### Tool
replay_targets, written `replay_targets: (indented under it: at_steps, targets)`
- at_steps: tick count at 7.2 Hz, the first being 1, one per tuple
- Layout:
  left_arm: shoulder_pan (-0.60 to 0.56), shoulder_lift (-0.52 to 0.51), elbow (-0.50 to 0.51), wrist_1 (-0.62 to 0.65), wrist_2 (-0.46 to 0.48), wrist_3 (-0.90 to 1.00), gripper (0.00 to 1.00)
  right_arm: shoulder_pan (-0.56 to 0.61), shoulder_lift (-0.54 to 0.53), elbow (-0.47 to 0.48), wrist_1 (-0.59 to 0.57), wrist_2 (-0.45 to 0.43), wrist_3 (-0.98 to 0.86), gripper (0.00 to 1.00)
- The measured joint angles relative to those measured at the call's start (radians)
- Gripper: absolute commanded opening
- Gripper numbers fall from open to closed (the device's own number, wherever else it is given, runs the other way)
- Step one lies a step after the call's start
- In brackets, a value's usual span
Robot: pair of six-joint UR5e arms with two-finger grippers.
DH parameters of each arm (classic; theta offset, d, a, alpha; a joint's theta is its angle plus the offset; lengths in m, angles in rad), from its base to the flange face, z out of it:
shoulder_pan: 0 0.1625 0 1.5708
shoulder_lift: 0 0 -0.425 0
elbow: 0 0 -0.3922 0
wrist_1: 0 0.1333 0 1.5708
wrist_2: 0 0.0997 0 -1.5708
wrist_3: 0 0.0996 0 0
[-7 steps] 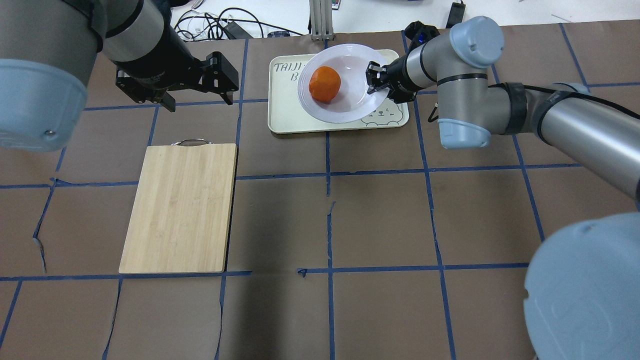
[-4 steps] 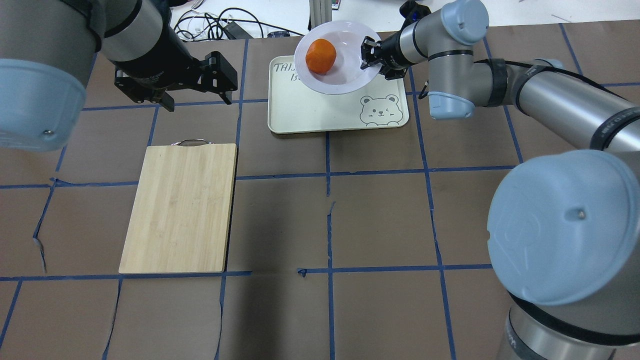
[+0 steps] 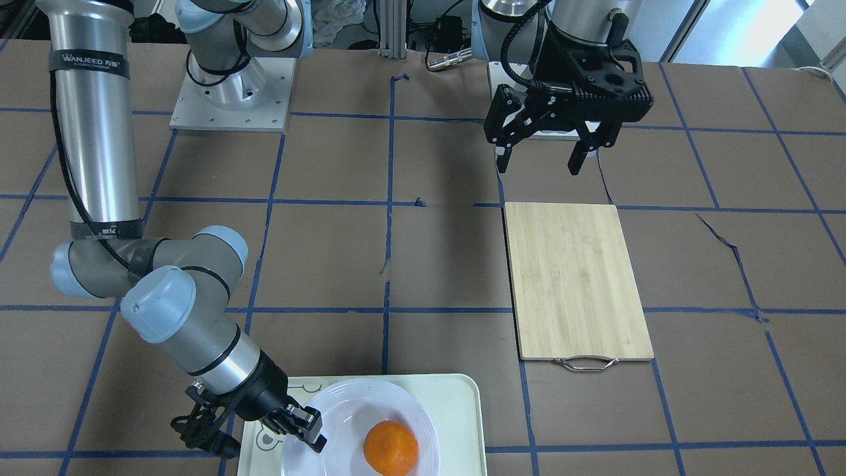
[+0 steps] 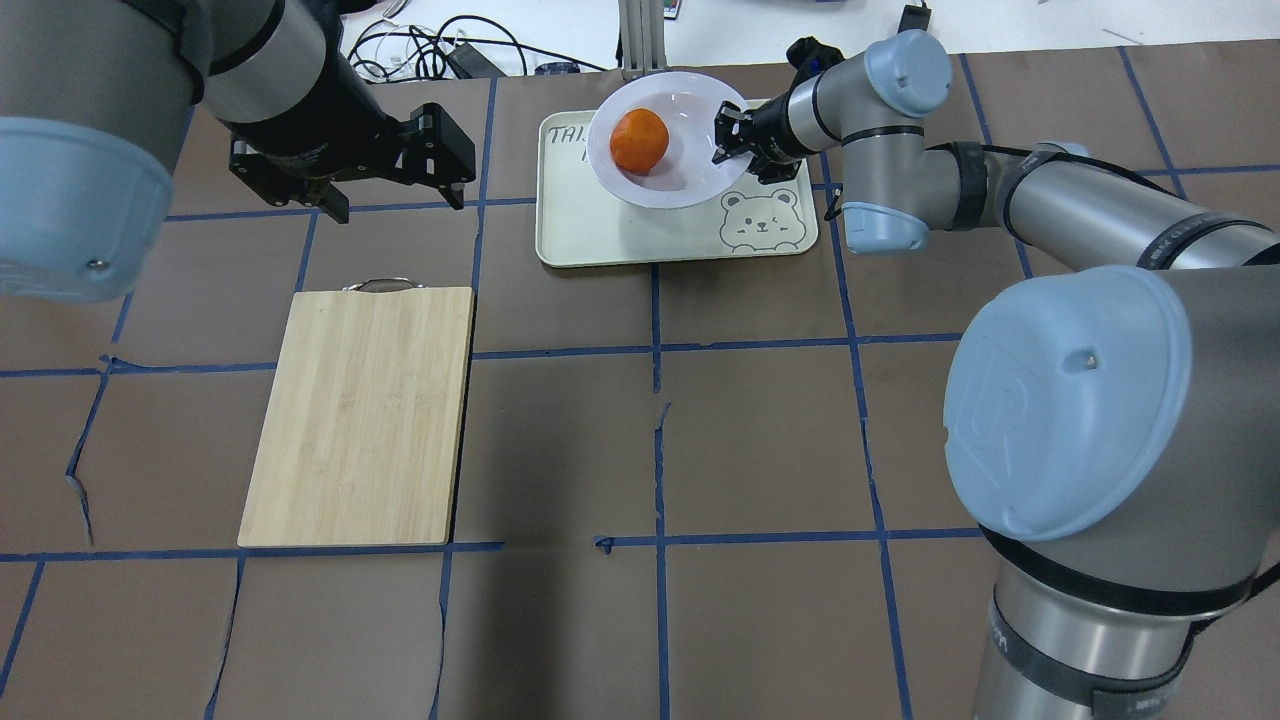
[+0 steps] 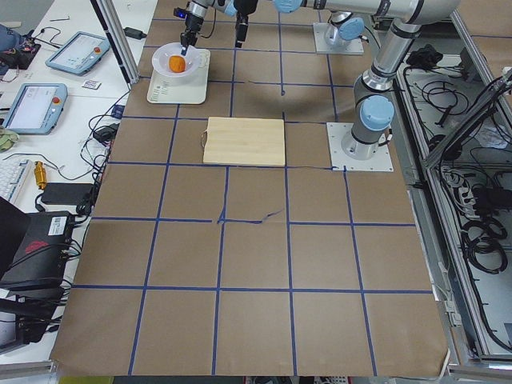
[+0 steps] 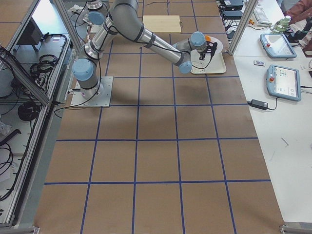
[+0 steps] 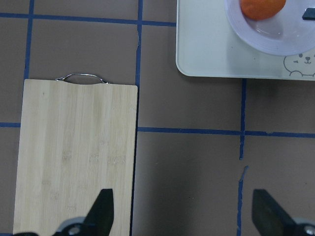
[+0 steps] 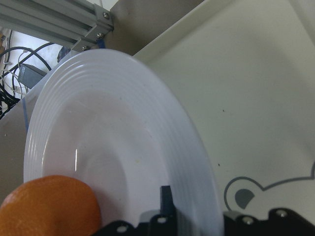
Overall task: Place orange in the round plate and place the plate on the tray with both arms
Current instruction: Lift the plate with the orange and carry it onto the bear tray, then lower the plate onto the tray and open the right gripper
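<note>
The orange [image 4: 639,140] lies in the white round plate [image 4: 690,170], left of its centre. My right gripper [image 4: 728,140] is shut on the plate's right rim and holds it slightly tilted over the far half of the cream tray [image 4: 600,230]. I cannot tell whether the plate touches the tray. The right wrist view shows the ridged plate [image 8: 123,137], the orange [image 8: 47,206] and the tray [image 8: 256,98] beneath. In the front view the right gripper [image 3: 310,430] pinches the plate [image 3: 344,410] beside the orange [image 3: 390,448]. My left gripper [image 4: 397,198] hangs open and empty, left of the tray.
A bamboo cutting board [image 4: 360,415] with a metal handle lies on the left half of the table. An aluminium post [image 4: 640,40] and cables [image 4: 440,50] sit just beyond the table's far edge, close behind the plate. Brown paper with blue tape lines covers the table.
My right arm carried the plate with the orange toward the tray's far edge and then lowered it a little. The left arm has not moved.
</note>
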Motion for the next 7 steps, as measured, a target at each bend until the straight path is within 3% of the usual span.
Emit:
replay_targets:
  at_steps: [1,3,6,7]
  targets:
    - [0.000,0.000,0.001,0.000,0.000,0.000,1.00,0.000,0.001,0.007,-0.014,0.000,0.000,0.73]
    - [0.000,-0.001,0.003,0.000,-0.001,-0.001,1.00,-0.006,-0.009,0.008,-0.025,-0.009,-0.027,0.97]
    - [0.000,-0.004,0.008,0.000,-0.001,-0.003,1.00,-0.049,-0.037,-0.005,0.007,-0.038,-0.142,1.00]
    - [0.000,-0.005,0.007,0.000,-0.001,-0.002,1.00,-0.081,-0.054,-0.027,0.091,-0.048,-0.212,1.00]
